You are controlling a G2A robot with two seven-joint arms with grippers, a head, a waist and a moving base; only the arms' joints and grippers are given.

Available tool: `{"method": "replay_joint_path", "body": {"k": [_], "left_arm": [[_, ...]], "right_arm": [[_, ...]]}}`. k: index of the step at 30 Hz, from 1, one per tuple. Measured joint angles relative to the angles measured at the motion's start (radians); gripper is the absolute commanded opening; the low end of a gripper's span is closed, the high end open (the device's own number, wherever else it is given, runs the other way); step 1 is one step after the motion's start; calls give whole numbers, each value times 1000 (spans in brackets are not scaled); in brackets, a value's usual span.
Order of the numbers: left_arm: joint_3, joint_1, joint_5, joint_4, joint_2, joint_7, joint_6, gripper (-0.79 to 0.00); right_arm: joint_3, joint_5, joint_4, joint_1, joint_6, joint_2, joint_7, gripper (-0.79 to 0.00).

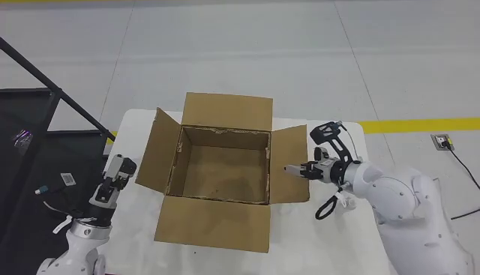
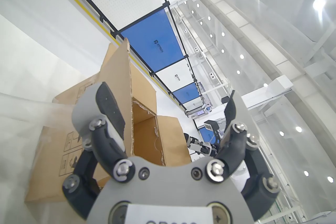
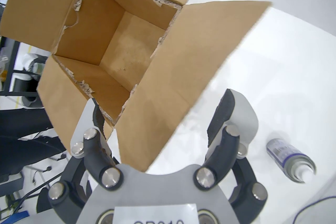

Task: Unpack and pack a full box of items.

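Note:
An open cardboard box (image 1: 225, 171) stands in the middle of the white table (image 1: 139, 129), all its flaps spread outward and its bare floor (image 3: 126, 51) showing. My right gripper (image 1: 295, 170) is open at the box's right flap (image 3: 183, 57), whose corner lies between the jaws (image 3: 160, 104) without being pinched. My left gripper (image 1: 122, 165) hangs open left of the box, apart from the left flap; in its own view (image 2: 168, 101) it is tilted upward with the box wall (image 2: 147, 130) behind it. A spray can (image 3: 288, 159) stands on the table beside the right gripper.
A black metal frame (image 1: 37, 88) with cables stands off the table's left edge. A yellow floor line (image 1: 420, 125) runs behind the right arm. Bare table surface shows in front of the box and to its right (image 3: 275, 57).

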Motion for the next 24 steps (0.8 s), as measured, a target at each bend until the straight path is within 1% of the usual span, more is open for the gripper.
{"method": "replay_joint_path", "body": {"k": [3, 5, 6, 19, 22, 24], "left_arm": [[-20, 5, -13, 3, 2, 2, 1, 0], [-30, 8, -18, 6, 3, -4, 2, 0], [-31, 8, -18, 6, 3, -6, 3, 0], [-31, 8, -18, 6, 3, -7, 3, 0], [-34, 8, -24, 5, 3, 10, 11, 0], [-46, 8, -49, 12, 3, 18, 13, 0]], "right_arm": [[44, -82, -144, -90, 16, 13, 36, 0], [66, -117, -220, -138, 18, 20, 88, 0], [68, -119, -230, -142, 18, 20, 95, 0], [62, -114, -218, -140, 13, 20, 80, 0], [54, -151, -217, -147, 22, 22, 59, 0], [76, -184, -228, -169, 47, 27, 70, 0]]}}
